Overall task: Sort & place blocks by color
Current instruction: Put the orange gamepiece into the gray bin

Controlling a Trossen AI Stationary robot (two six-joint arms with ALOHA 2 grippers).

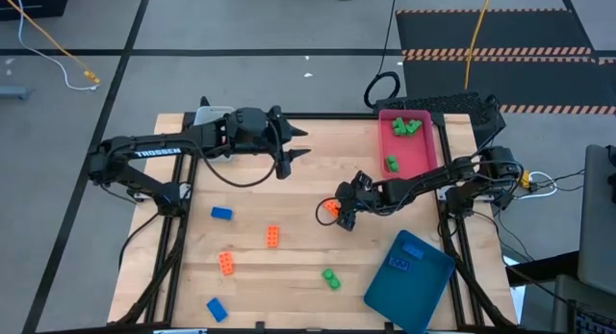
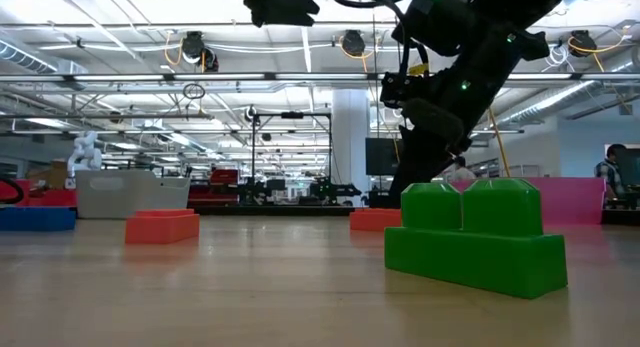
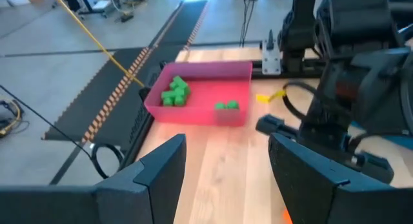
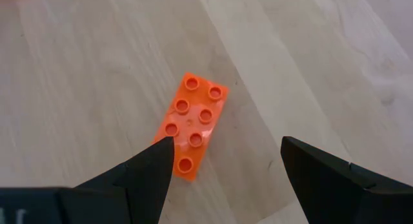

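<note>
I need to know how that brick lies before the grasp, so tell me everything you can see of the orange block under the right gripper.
The orange block is a glossy plastic brick, long and narrow, with eight round studs in two rows of four, studs up. It lies flat on the pale wooden table, set at a slant to the board seams. The right gripper hangs open just above it, one finger's tip overlapping the block's end in the wrist view; no contact can be made out. From above, the block lies near the table's middle, partly hidden by the gripper.

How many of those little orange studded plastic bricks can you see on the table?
3: one under the right gripper at mid-table, one left of it, one nearer the front-left. Others may hide beneath the arms.
</note>
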